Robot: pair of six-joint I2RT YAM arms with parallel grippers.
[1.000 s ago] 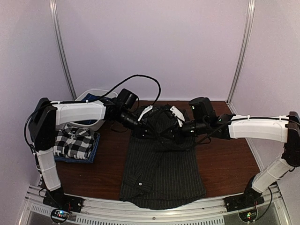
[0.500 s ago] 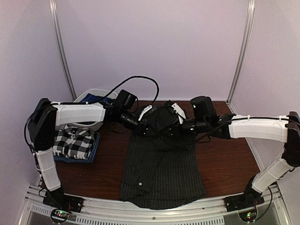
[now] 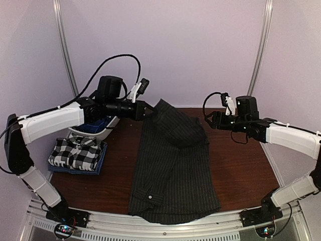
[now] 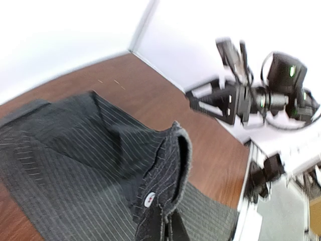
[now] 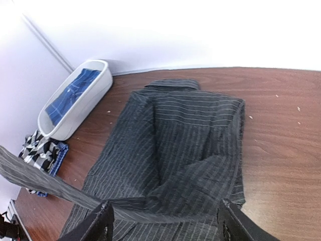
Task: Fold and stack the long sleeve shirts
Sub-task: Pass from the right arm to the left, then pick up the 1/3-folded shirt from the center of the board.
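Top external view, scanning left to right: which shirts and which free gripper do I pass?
checked shirt → pinstriped shirt → right gripper

Charcoal pinstriped shirt (image 3: 173,170) lies flat mid-table, its far cuff raised in my left pincer (image 3: 149,111); checked shirt (image 3: 76,153) sits folded, near left.

Top view is dim, soft, purple-tinted. Wrist views blow out the wall (image 5: 200,30) along upper frame; left wrist view shows motion blur.
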